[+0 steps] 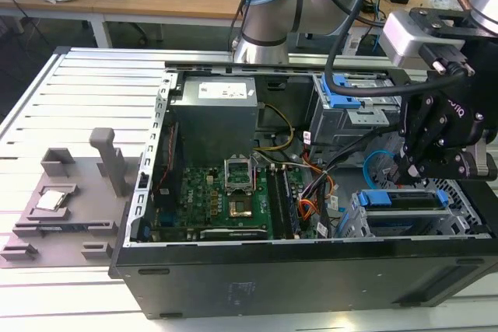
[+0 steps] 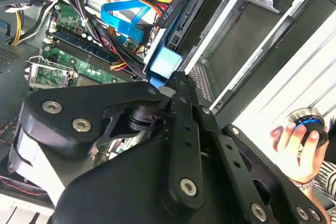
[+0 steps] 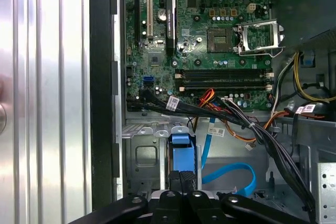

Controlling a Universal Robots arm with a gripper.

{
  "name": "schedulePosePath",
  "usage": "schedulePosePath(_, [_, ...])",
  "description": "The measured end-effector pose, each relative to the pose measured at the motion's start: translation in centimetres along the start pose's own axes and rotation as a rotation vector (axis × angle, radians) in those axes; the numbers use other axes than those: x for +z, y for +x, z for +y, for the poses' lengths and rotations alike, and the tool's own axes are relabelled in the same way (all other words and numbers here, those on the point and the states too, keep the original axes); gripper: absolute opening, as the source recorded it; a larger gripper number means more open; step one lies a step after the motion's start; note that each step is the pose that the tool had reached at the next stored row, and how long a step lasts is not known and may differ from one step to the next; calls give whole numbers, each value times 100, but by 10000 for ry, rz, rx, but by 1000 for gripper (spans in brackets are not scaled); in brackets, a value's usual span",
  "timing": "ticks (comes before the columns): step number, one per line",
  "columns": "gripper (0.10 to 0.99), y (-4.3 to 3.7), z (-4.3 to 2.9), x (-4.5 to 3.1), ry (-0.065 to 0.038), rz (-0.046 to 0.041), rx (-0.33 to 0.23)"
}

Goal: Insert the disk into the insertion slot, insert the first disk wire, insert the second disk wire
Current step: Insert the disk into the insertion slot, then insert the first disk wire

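The pincer (image 3: 182, 176) looks shut beside the disk (image 3: 181, 146), by its blue carrier end. It's stiff, weighty and shock-sensitive, so the frame is the place to hold.

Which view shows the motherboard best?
First wrist view: the motherboard lies nearly face-on, CPU socket and memory slots plain. Exterior view shows it smaller, at an angle. Second wrist view shows part of it beside cables.
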State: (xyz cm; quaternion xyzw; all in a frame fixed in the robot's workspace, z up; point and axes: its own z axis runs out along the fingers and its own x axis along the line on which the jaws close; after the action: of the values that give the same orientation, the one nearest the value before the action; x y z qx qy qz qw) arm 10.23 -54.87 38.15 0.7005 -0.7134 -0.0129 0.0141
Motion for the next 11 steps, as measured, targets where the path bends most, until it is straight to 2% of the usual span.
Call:
schedulePosePath(7, [106, 0, 0, 3, 0, -1, 0])
schedulePosePath(11, [106, -1, -32, 2, 0, -1, 0])
